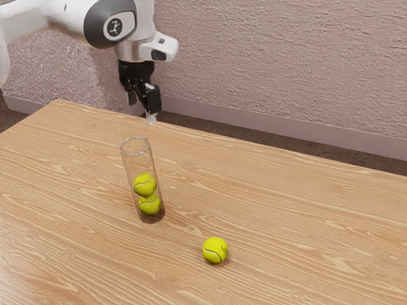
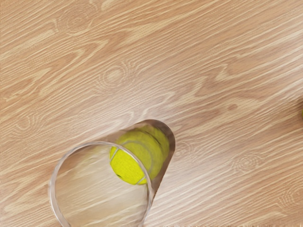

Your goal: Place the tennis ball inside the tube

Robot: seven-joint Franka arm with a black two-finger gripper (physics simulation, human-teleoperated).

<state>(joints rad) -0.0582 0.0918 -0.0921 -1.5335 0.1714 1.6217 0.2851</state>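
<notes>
Wood-grain bench [image 1: 286, 210], rough pinkish wall [image 1: 286, 76] at the far side, pale baseboard [image 1: 267, 130]. Clear tube [image 1: 130, 166] stands on the bench toward the exterior view's left, open mouth up, two tennis balls inside: upper ball [image 1: 144, 185] on lower ball [image 1: 150, 204]. Loose tennis ball [image 1: 215, 250] is outside the tube, on the bench, nearer the camera and to the exterior view's right, apart from the tube. Claw [image 1: 141, 110] hangs higher than the tube's mouth, fingers spread, released, grasping nothing. Wrist view: tube rim and yellow-green inside.
</notes>
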